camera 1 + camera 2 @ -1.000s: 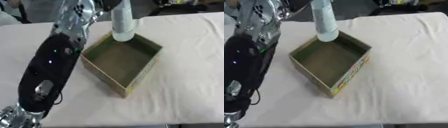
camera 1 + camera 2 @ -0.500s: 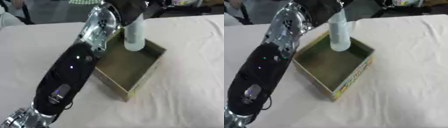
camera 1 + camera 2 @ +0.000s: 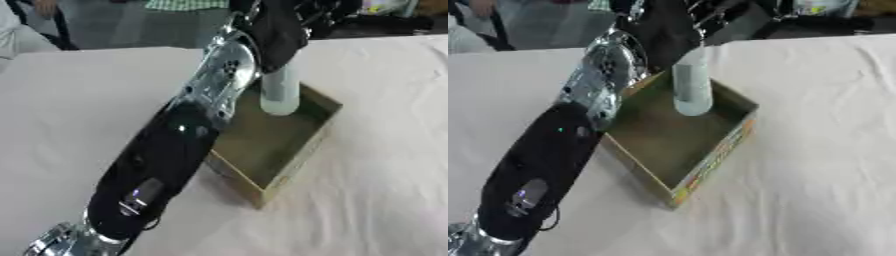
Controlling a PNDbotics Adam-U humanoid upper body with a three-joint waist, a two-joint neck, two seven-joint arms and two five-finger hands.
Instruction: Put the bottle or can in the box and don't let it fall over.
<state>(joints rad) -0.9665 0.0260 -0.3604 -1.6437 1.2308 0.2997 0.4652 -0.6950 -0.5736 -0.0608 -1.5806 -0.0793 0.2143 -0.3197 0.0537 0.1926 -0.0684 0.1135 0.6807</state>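
Note:
A pale, translucent bottle (image 3: pixel 691 87) hangs upright over the far end of an open cardboard box (image 3: pixel 710 165), its base just above or at the box floor; I cannot tell if it touches. My left hand (image 3: pixel 280 30) is curled round the bottle's upper part, with the black-and-silver left arm (image 3: pixel 166 155) stretching diagonally from the lower left across the box's left side. The box's inside is dark olive and its right outer wall is printed in colours. The right hand shows in neither view.
A cream cloth covers the table (image 3: pixel 815 150). Dark objects and part of a person stand beyond the far edge (image 3: pixel 367 15). My arm hides the box's left wall.
The arm has carried the bottle further over the box and lower, toward its far end. The whole picture has also shifted, so the head has moved.

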